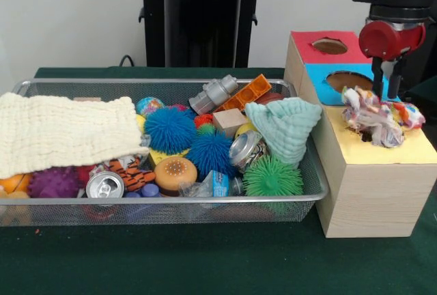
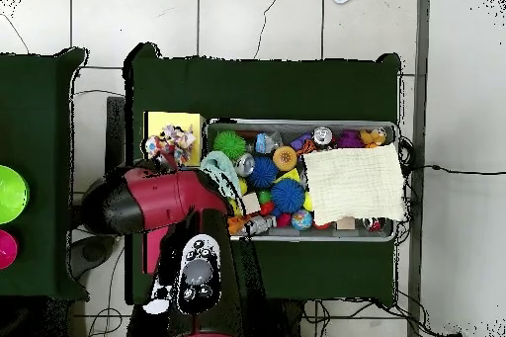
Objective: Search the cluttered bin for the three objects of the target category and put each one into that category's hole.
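Green-covered worktop point(image 1: 205, 261) held a wire mesh bin point(image 1: 164, 209) of toys. At three o'clock, the hand point(image 1: 384, 80) hung above a multicoloured rag bundle point(image 1: 372, 117) on the wooden box's yellow section point(image 1: 382, 151); grip state unclear. Placing seemed underway; the next move probably needs retreat.

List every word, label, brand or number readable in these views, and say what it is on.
No text can be read in either view.
Blue-labelled plastic wrapper at the bin's front: has print, too blurred to read.
Silver can: only its top shows, no lettering legible.
Sorting box: coloured panels, no words.
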Motion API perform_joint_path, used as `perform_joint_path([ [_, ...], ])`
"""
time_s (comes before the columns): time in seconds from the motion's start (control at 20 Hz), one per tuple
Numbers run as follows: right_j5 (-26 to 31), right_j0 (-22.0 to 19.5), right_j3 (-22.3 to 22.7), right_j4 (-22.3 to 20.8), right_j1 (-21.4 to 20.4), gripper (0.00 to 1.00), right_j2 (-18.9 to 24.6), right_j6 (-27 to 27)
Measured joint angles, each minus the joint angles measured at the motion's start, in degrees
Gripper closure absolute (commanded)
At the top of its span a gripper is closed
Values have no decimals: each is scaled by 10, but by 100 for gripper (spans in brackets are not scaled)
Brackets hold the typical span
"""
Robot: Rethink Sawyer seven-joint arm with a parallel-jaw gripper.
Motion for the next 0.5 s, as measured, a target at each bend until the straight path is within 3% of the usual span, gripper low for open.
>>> perform_joint_path([
  [0.2,-44,0,0,0,-1,0,-1,0],
  [0.5,-49,-1,0,0,-11,0,-1,0],
])
